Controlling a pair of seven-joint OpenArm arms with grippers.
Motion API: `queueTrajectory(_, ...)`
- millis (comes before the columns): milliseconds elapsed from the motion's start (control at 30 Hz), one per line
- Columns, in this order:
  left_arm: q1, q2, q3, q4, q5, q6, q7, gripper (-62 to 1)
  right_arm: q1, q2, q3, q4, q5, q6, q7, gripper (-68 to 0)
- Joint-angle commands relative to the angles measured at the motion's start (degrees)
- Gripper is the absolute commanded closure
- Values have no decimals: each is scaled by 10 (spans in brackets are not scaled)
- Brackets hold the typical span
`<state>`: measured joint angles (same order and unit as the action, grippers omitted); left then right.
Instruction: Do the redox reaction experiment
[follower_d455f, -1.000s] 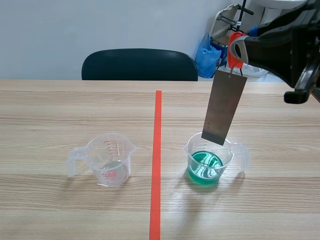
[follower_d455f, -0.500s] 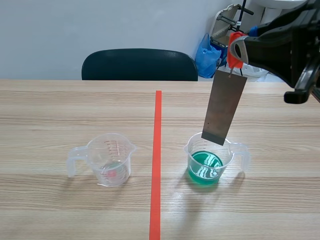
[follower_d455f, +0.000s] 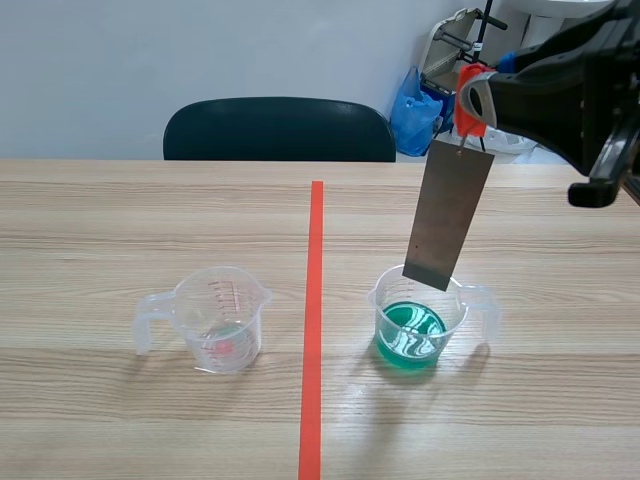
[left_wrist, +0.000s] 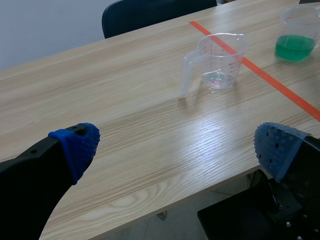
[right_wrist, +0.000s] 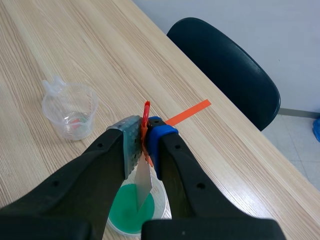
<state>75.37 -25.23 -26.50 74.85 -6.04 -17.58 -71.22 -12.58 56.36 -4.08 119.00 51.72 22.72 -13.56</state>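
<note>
Right claw (right_wrist: 144, 142) stays clamped on red clip (follower_d455f: 467, 98), metal plate (follower_d455f: 448, 215) unmoved over green beaker (follower_d455f: 412, 325); I judge dipping not begun. Left claw (left_wrist: 176, 147) open, idle.

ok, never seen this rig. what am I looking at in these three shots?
It's a two-armed robot at a wooden table. The scene view looks from between the arms; each wrist view looks past one arm's own gripper. The right gripper is shut on a red clip, from which a grey metal strip hangs over the cup of green liquid. The left gripper is open, holding nothing, near the table's edge. A clear cup stands across the orange-red tape line.
</note>
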Motion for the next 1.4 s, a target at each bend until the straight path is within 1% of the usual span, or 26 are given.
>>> queueTrajectory(0, 1, 1, 0, 5, -3, 2, -8, -623, 8, 4, 4, 10, 6, -4, 9, -6)
queueTrajectory(733, 1, 1, 0, 5, -3, 2, -8, -623, 8, 4, 2, 9, 6, -4, 6, -6)
queueTrajectory(933, 1, 1, 0, 5, -3, 2, -8, -623, 8, -9, 1, 5, -3, -4, 6, -6)
queueTrajectory(1200, 1, 1, 0, 5, -3, 2, -8, -623, 8, -9, -28, 4, -7, -4, 13, -6)
queueTrajectory(1367, 1, 1, 0, 5, -3, 2, -9, -623, 8, -11, -42, -14, -22, -4, 37, -6)
